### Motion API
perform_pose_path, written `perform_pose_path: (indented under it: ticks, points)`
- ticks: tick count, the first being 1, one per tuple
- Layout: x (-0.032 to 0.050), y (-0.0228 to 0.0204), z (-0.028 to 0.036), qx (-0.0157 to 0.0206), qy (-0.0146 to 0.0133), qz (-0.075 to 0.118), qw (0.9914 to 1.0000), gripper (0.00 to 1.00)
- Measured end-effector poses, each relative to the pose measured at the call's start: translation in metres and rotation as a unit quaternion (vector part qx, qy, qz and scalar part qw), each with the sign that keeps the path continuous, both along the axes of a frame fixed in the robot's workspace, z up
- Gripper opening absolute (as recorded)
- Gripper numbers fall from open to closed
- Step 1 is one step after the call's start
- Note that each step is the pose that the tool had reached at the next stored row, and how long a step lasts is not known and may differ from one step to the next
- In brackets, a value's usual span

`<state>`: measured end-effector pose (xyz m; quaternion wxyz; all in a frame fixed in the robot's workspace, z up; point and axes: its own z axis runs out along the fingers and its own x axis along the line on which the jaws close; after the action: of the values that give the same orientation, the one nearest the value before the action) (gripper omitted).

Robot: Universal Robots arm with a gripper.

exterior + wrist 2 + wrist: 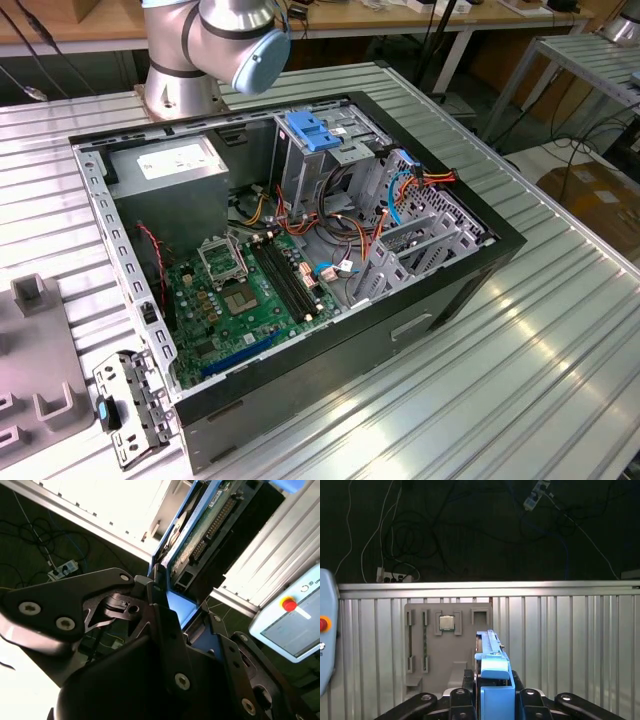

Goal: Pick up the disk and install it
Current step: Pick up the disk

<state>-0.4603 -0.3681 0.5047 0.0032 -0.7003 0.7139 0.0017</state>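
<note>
First wrist view has the gripper [492,692] clamped on the disk [489,647], which stands edge-on between the jaws with its blue carrier [496,675] nearest the camera. Behind it lies a grey tray [470,670] on the ribbed table [570,645]. In the second wrist view the disk's green circuit-board face runs out beyond the jaws.

So the pick-up looks done. The step in hand is, I judge, the carry: the disk is held clear of the table and is not in the case [450,270]. Installing it calls for turning the disk to match a bay of the cage [310,175] under the blue bracket [315,132], then sliding it in straight, clear of the loose cables around the cage. Which bay is free I cannot tell.

Counted:
- One disk and one gripper.
- In the exterior view: one arm [215,35], one case, one cage with one bracket, one motherboard [250,295] and one power supply [170,165].
- One chip [446,623] on the tray.
- One pendant [287,617] with a single red button.
</note>
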Motion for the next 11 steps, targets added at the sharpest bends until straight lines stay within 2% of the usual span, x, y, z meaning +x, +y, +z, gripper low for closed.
perform_pose_path:
  ticks: [11]
  points:
    - [0.011,-0.0001,0.0001,0.0,0.0,0.0,1.0,0.37]
